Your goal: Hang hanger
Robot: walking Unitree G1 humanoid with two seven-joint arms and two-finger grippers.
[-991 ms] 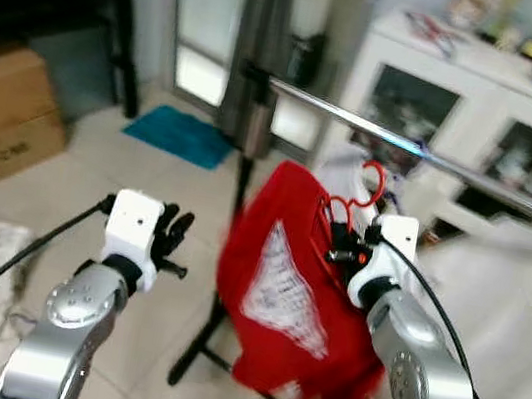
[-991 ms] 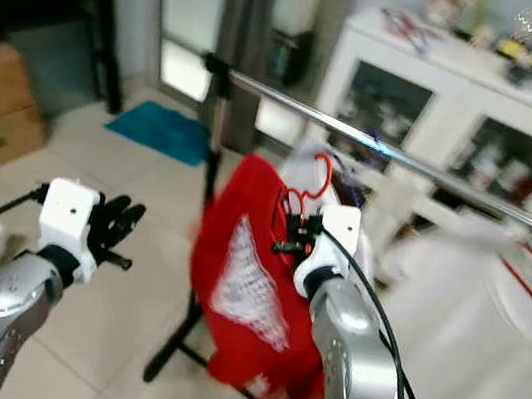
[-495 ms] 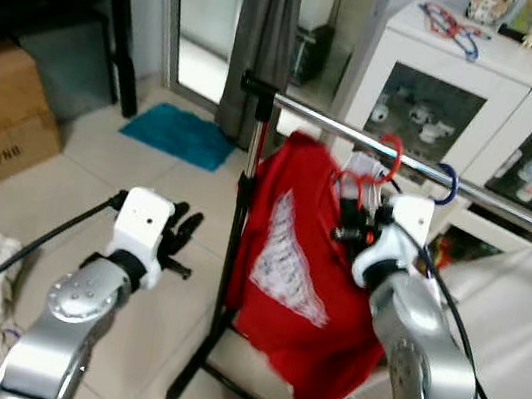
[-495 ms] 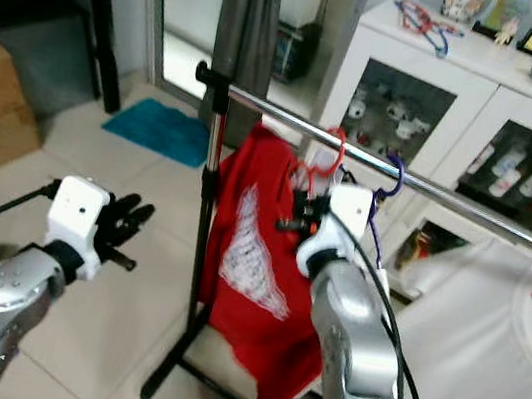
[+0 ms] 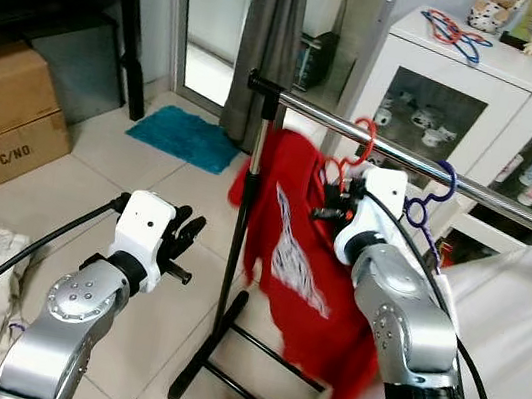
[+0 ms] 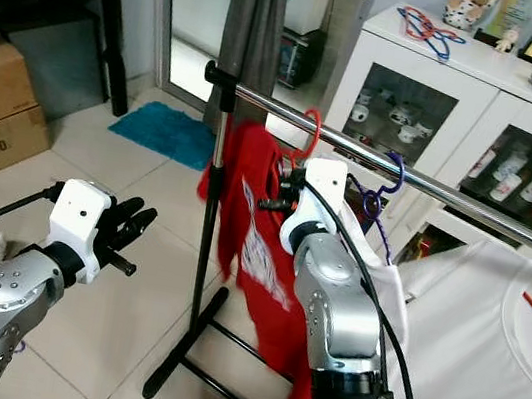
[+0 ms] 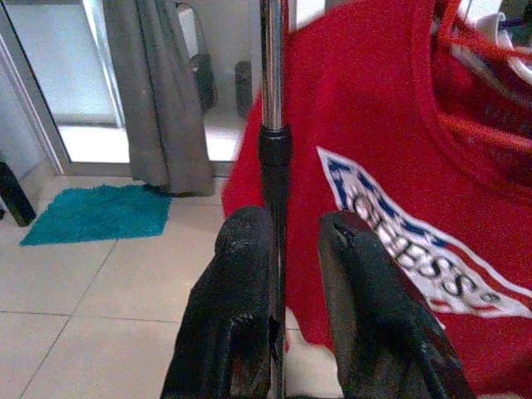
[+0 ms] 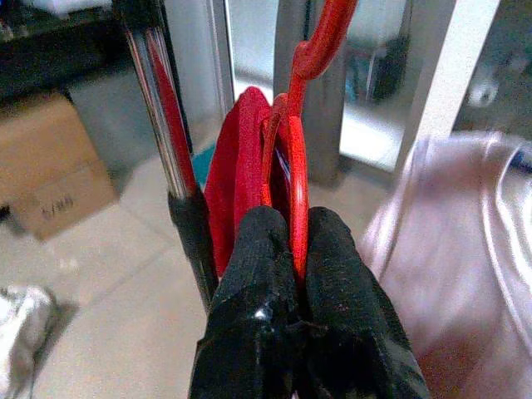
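Behind the rail (image 5: 423, 167) stands a white cabinet (image 5: 484, 102); my right gripper (image 8: 291, 249) pinches the red hanger (image 8: 293, 179), my left gripper (image 7: 283, 249) slightly open, empty.

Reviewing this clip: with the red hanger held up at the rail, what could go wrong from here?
The right gripper is shut on the red hanger, whose hook sits at the rail; letting go before it catches could drop the red shirt. The blue hanger hangs close by, so the hooks might tangle.
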